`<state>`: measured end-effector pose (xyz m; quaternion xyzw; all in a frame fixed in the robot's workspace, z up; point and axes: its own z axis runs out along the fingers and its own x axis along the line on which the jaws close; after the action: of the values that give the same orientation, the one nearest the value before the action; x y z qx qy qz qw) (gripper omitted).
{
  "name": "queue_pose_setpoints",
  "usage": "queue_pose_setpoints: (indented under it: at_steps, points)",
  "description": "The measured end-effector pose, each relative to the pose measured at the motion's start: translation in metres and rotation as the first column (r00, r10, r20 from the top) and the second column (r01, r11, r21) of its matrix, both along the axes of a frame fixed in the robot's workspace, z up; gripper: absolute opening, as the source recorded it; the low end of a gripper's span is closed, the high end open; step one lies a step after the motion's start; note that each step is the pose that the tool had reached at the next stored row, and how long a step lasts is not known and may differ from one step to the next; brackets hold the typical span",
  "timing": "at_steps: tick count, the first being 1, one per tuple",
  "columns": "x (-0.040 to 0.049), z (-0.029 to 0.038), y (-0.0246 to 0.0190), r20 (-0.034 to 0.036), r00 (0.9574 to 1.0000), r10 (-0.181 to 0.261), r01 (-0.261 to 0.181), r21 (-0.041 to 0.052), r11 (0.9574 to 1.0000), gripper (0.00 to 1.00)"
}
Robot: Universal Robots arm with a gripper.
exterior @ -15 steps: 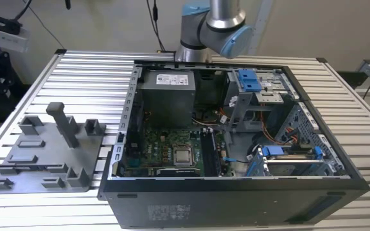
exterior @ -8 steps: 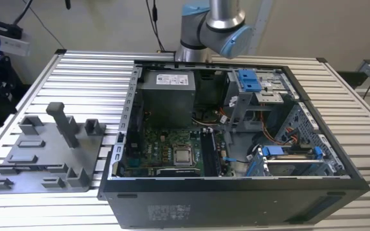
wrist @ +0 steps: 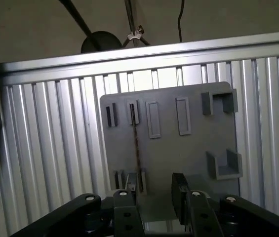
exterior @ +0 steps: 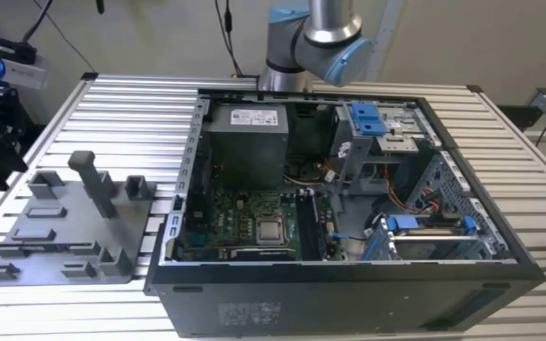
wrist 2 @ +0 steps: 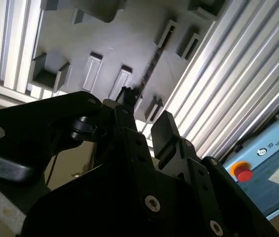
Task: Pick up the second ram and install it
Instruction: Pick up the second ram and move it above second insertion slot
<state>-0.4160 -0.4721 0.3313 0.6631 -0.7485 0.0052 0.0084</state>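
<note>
The black two-fingered end effector (wrist: 154, 197) is partly open and holds nothing, with clear space between its fingers (wrist: 179, 190). It hangs above the flat gray plastic fixture plate (wrist: 188, 153) rather than down among the blocks.

The second ram (wrist: 136, 148), a thin blackish memory stick, stands on edge in paired slot blocks on that plate and appears as a narrow dark line in both wrist views. Its long axis runs straight away from the fingertips across the plate. In the first wrist view it lines up with one finger, not with the gap, so I judge the grasp is not yet centred.

Shallow rectangular recesses lie just beside the stick, and a U-shaped gray block sits well apart. The plate rests on the ribbed aluminium tabletop (exterior: 131, 99), and the open black computer case (exterior: 349, 291) stands at the exterior view's right of it.
</note>
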Motion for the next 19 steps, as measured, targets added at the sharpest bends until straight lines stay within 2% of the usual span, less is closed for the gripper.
queue_pose_setpoints:
  at_steps: [19]
  points:
    - [-0.0002,-0.0194,0.0,0.0,1.0,0.0,0.0,-0.0002,1.0,0.42]
